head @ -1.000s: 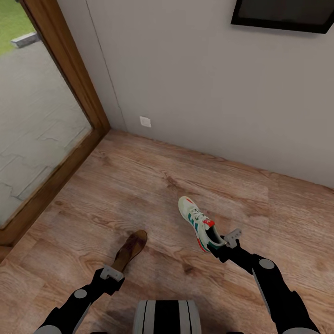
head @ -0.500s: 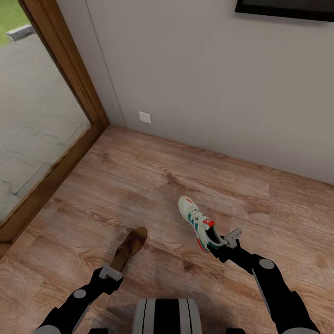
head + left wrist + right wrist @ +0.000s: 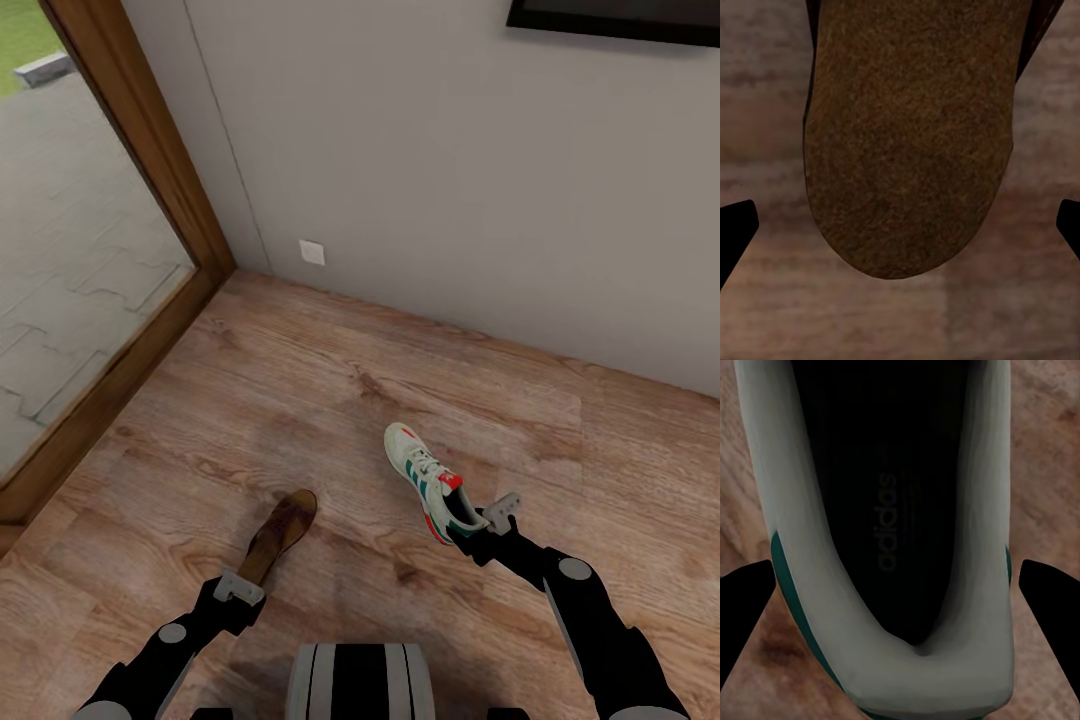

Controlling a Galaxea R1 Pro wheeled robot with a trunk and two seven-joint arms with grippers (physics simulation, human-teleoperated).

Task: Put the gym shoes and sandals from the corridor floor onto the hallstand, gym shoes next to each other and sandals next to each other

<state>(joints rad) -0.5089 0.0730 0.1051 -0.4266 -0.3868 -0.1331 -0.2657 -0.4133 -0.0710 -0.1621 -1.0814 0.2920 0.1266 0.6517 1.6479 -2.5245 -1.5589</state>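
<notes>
arms unmoved; sandal, gym shoe unshifted

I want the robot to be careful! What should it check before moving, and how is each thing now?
1. Left tool holds the flat dark-brown leather sandal: ok, by the heel end.
2. Right tool holds the white sneaker with teal stripes: ok, at the heel.
3. Both shoes lifted off the wood-plank floor: cannot tell.
4. Pale-grey shoe rack in sight: not ok.
5. Grey wall ahead, room to turn: cannot tell.
</notes>
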